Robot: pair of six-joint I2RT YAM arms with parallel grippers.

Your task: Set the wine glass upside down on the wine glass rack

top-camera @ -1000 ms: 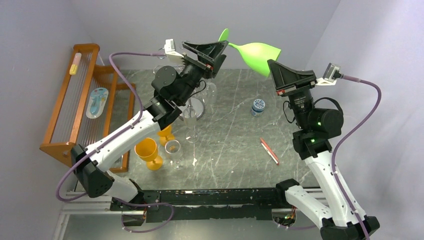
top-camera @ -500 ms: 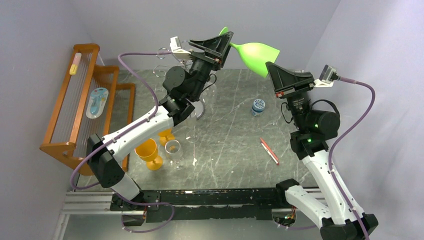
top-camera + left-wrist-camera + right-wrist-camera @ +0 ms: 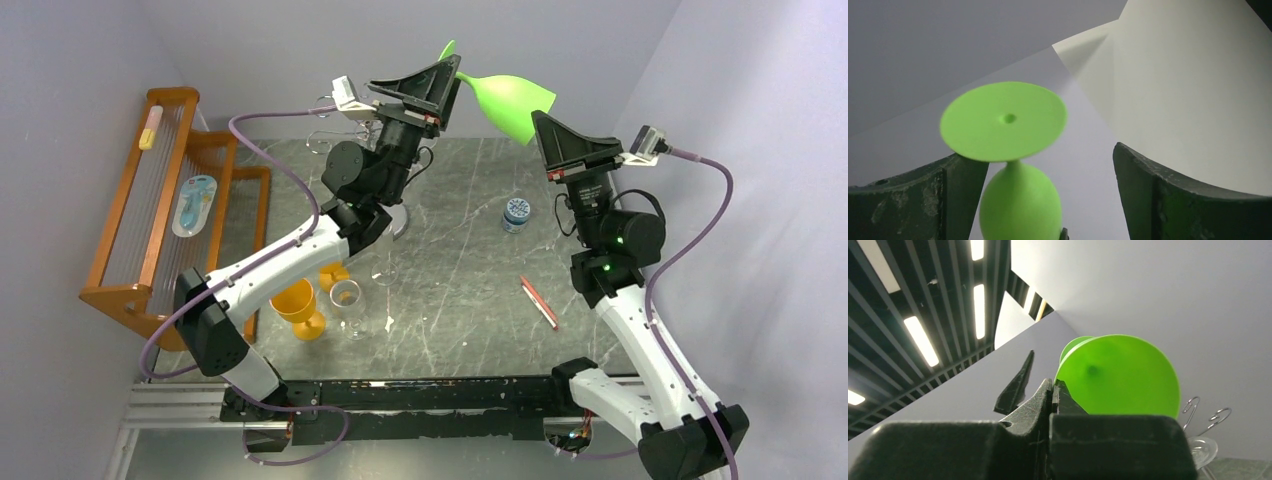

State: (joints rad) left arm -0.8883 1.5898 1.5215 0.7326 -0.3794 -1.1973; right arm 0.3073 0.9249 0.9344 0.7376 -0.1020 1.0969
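Aloft, right fingers pinch the smooth green wine glass; left fingers gape around its thin stem.

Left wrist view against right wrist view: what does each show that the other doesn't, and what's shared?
Left wrist only: the flat underside of the wine glass's foot, with the left gripper open wide either side of the glass. Right wrist only: the right gripper shut on the bowl's rim, the wine glass rack's curled wire arms low at the right, and ceiling lights. Both: the same green wine glass.
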